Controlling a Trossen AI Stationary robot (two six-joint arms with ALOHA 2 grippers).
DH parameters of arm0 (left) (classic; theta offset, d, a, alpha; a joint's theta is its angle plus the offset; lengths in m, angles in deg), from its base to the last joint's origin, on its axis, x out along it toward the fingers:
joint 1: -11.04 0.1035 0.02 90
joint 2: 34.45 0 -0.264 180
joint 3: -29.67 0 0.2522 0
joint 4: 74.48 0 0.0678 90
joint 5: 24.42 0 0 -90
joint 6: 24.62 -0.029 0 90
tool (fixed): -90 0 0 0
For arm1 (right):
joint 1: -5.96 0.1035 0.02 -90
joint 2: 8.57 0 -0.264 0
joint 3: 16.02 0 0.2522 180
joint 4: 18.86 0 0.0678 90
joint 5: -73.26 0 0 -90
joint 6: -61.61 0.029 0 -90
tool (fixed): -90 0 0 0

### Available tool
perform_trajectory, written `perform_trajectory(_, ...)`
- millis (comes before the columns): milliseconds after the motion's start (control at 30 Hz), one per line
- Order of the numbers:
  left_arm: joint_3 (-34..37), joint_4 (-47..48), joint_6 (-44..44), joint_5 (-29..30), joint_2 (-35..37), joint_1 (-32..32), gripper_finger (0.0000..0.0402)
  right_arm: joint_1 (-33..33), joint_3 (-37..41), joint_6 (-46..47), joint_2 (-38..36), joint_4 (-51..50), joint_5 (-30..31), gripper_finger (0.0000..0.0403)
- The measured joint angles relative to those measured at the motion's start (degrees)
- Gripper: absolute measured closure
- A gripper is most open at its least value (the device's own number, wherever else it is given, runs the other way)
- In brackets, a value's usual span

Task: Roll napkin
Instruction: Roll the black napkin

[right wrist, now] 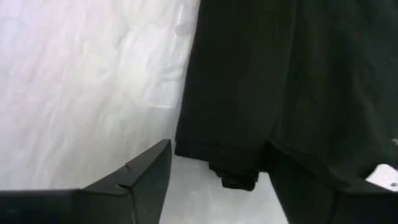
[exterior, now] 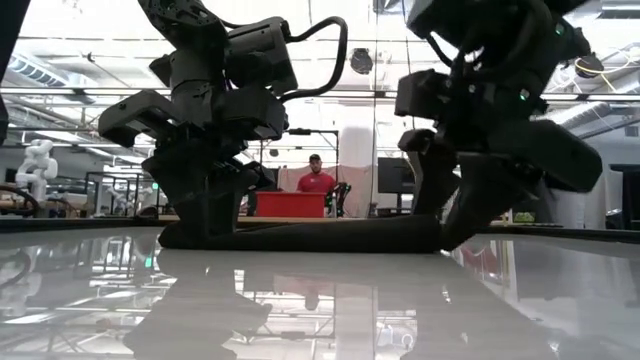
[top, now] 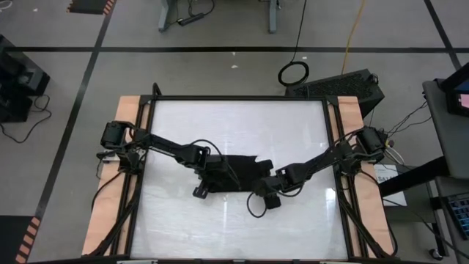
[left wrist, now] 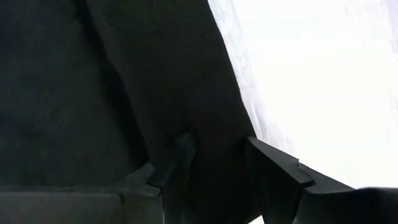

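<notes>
The black napkin (top: 238,170) lies as a low, narrow bundle across the middle of the white table (top: 234,125). In the low view it (exterior: 320,238) rests flat on the tabletop. My left gripper (top: 209,180) is down at its left end, part open around a ridge of the cloth (left wrist: 217,124). My right gripper (top: 267,192) is down at its right end, open. Its fingers (right wrist: 146,180) stand on either side of the napkin's end edge (right wrist: 233,168). I cannot tell whether they touch it. A small white tag (right wrist: 385,176) shows at one edge. My left gripper has a raised fold of the napkin (left wrist: 219,155) between its two fingers (left wrist: 177,158), near the bundle's left end. The fingers come from above, slanting down. How many layers lie between them I cannot tell. The cloth lies on the table on both sides of the fingers.
Bare white tabletop lies on the far side (top: 242,121) and the near side (top: 234,227) of the napkin. Black frame rails and wooden boards (top: 128,117) run along both side edges. A person in red (exterior: 316,180) is far behind the table.
</notes>
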Motion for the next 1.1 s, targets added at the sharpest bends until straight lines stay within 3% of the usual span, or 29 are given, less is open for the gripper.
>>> perform_trajectory(600,-0.46,0.26,0.25,0.03,-0.05,0.0,0.0237,-1.23,3.03,2.15,0.26,5.86,-0.88,0.0321)
perform_trajectory(800,-6.69,7.93,-0.13,0.51,-0.44,0.04,0.0237,-2.15,3.03,5.5,0.24,5.95,-3.13,0.0389)
perform_trajectory(1100,-16.62,18.17,-1.63,-0.89,0.44,-0.21,0.0221,-2.45,3.01,10.06,0.22,5.75,-7.12,0.0393)
